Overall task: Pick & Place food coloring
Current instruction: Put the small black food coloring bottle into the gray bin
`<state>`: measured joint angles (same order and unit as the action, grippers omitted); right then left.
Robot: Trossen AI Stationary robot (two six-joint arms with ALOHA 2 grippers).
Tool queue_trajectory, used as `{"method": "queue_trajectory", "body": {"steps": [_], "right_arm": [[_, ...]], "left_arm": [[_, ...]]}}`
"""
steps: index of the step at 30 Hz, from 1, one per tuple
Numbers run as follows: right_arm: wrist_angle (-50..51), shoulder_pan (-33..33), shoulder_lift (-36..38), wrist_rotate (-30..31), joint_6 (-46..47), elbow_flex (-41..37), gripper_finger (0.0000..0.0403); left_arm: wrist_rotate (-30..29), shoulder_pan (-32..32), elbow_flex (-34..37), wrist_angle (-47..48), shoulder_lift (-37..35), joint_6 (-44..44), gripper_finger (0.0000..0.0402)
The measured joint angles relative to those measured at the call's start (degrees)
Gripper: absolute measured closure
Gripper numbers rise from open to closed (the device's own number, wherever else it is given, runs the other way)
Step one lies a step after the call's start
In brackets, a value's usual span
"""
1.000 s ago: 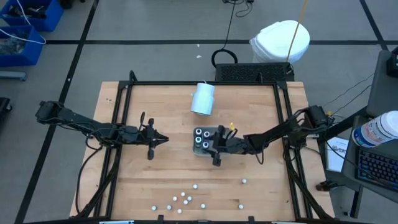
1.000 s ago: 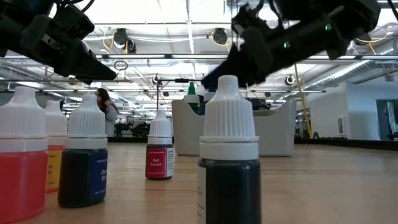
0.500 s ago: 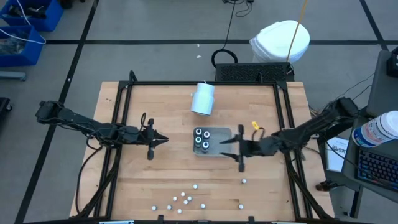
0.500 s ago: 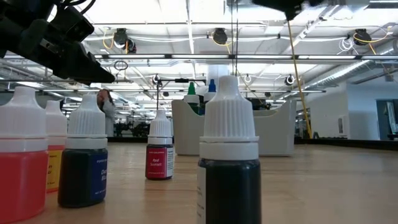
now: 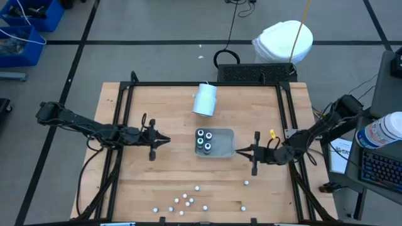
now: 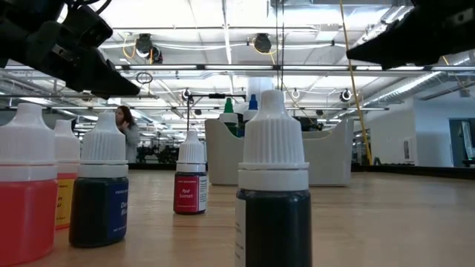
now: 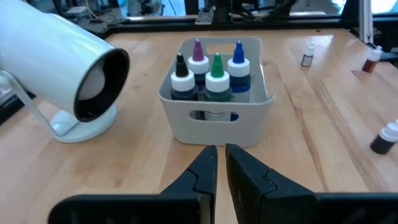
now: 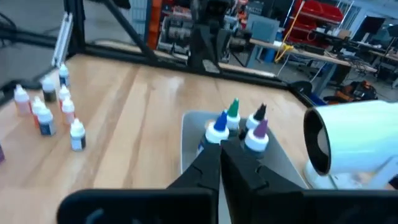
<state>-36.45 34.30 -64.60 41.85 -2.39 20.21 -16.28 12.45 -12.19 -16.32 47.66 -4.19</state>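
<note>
pale tray (image 5: 225,133), white cylinder (image 5: 205,99), wooden table (image 5: 176,169)

Pale grey rectangular tray (image 5: 224,143) mid-table, four small capped bottles (image 5: 204,140) filling its left half, right half bare. White cylinder on a stand (image 5: 204,100) lies just behind tray, blocking approach from the far side. Scattered tiny white-capped bottles (image 5: 186,201) crowd the near edge. Bare wood between tray and that cluster. Left gripper (image 5: 164,140) and right gripper (image 5: 237,150) flank the tray, the left slightly open, the right pinched together.

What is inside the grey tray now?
The tray holds four upright food coloring bottles, with black, purple, green and blue tips, grouped at one end. The other half of its floor is bare.
</note>
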Motion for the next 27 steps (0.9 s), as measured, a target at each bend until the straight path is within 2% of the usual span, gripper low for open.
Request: {"method": "queue_trajectory", "body": {"steps": [4, 8, 12, 18, 22, 27], "right_arm": [[1.6, 0.4, 0.5, -0.9, 0.2, -0.2, 0.039], [3.7, 2.5, 2.7, -9.7, 1.9, -0.2, 0.0389], [6.8, 7.4, 4.6, -11.7, 8.6, -0.1, 0.037], [13.2, 14.0, 4.6, -10.5, 19.2, -0.1, 0.0286], [16.7, 15.9, 4.3, -10.3, 24.4, -0.1, 0.0229], [16.5, 16.5, 1.9, -10.2, 27.2, -0.1, 0.0189]], "left_arm": [[-0.4, 0.0, 0.0, -0.5, 0.0, 0.1, 0.036], [-0.4, 0.0, 0.0, -0.4, 0.0, 0.7, 0.036], [-0.3, 0.0, 0.0, -0.2, 0.0, -0.7, 0.036], [-0.3, 0.0, 0.0, -0.2, 0.0, -2.7, 0.036], [-0.3, 0.0, 0.0, -0.4, 0.0, -3.9, 0.036], [-0.3, 0.0, 0.0, -0.5, 0.0, -5.0, 0.036]]}}
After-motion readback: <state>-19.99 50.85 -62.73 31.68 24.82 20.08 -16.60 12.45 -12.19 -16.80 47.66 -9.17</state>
